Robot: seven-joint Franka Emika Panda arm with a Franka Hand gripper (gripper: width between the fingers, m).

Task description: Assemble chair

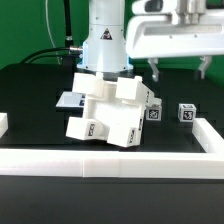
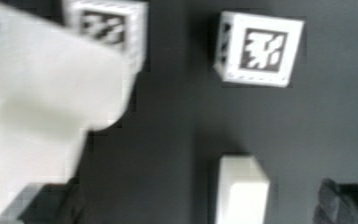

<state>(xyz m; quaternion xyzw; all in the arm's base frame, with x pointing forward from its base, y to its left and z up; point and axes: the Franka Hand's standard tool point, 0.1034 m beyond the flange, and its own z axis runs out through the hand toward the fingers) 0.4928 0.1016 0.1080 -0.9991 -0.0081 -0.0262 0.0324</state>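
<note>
The chair [image 1: 108, 118] is a blocky white cluster of joined parts with small tags, standing mid-table in the exterior view. Two small tagged white parts stand to its right: one [image 1: 152, 112] close against it, another [image 1: 186, 113] apart. My gripper [image 1: 180, 69] hangs high above these small parts, open, with nothing between its dark fingers. In the wrist view a rounded white chair part [image 2: 51, 105] fills one side, a tagged part [image 2: 265, 46] lies on the black table, and a narrow white piece [image 2: 243, 190] shows far below my open gripper [image 2: 190, 205].
A long low white border wall [image 1: 120, 160] runs along the table's front and up the exterior view's right side [image 1: 208, 132]. The arm's white base [image 1: 104, 40] rises behind the chair. A flat tagged sheet [image 1: 68, 100] lies at the chair's left.
</note>
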